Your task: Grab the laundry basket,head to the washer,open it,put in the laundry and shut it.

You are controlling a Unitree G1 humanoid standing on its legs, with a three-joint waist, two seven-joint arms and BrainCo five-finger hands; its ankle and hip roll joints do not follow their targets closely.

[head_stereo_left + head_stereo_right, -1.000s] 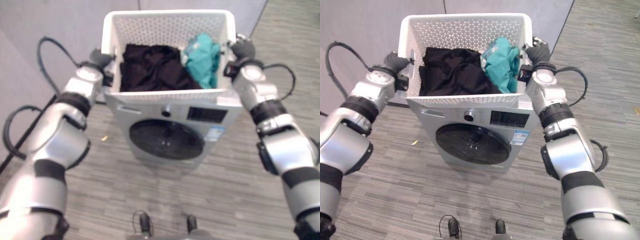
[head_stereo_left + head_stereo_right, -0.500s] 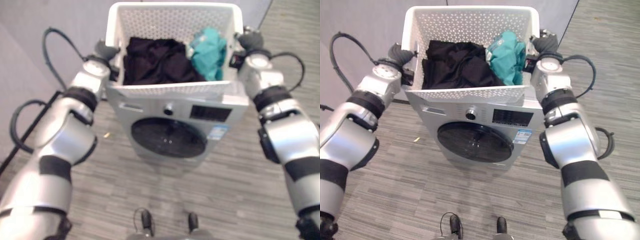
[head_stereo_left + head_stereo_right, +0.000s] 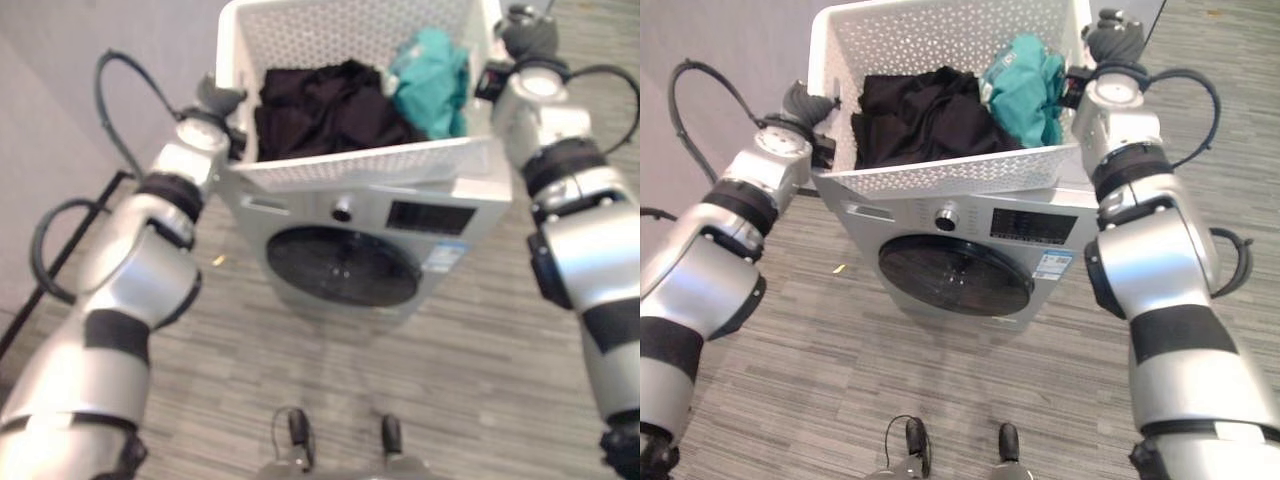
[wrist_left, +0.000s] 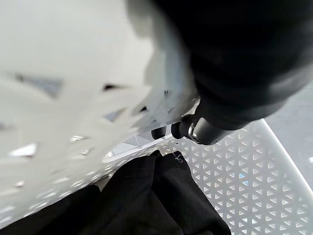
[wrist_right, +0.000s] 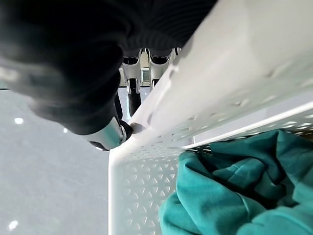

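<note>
Left eye view: you are carrying the laundry basket (image 3: 360,160) between both hands, directly above and in front of the washer (image 3: 365,255), whose round door (image 3: 345,266) is closed and faces you. The basket's long axis runs side to side, so the left hand (image 3: 215,100) sits at its left end and the right hand (image 3: 525,35) at its right end, each at rim height; both are equally near the load. Black clothing (image 3: 325,105) fills the left and middle of the basket and a teal garment (image 3: 432,80) lies at the right end, nearest the right hand. The coming move turns on this: the door lies below the basket, so the basket must probably be set down before either hand can reach it. In each wrist view, the fingers (image 4: 188,129) and (image 5: 139,66) curl over the basket rim, gripping it. Note that the basket covers the washer top, the far rim is cut off, and the door handle cannot be made out.
</note>
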